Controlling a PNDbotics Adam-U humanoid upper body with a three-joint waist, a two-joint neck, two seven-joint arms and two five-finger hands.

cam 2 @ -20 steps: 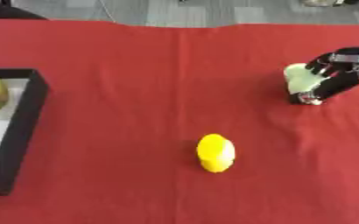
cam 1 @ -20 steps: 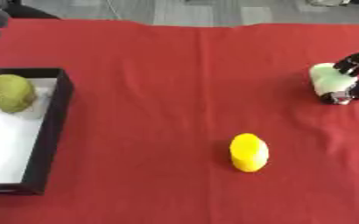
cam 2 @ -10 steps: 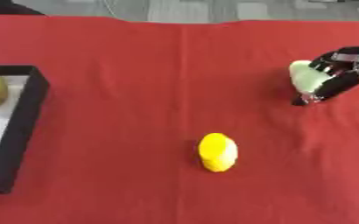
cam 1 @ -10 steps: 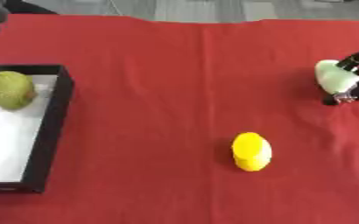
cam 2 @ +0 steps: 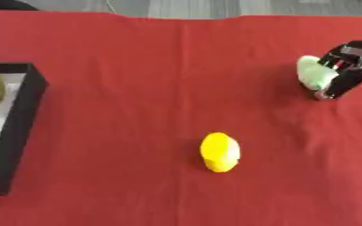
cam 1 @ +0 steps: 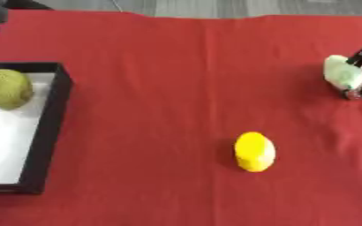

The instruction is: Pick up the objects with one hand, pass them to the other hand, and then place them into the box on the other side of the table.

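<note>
My right hand [cam 2: 346,73] is at the right side of the red table, its black fingers curled round a pale green object [cam 2: 315,73], held low over the cloth. A yellow, short cylindrical object [cam 1: 254,151] lies alone near the table's middle front, well left of and nearer than that hand. At the left edge stands a black box with a white floor [cam 1: 47,132], and a green round fruit [cam 1: 8,88] lies in its far part. My left hand shows partly at the top left corner of the left eye view.
A red cloth [cam 1: 168,66] covers the whole table, with open cloth between the box and the yellow object. A grey floor strip runs along the far edge.
The right hand with the pale green object has drifted slightly right and up in the picture. The whole view has also shifted a little, so the camera moved.
</note>
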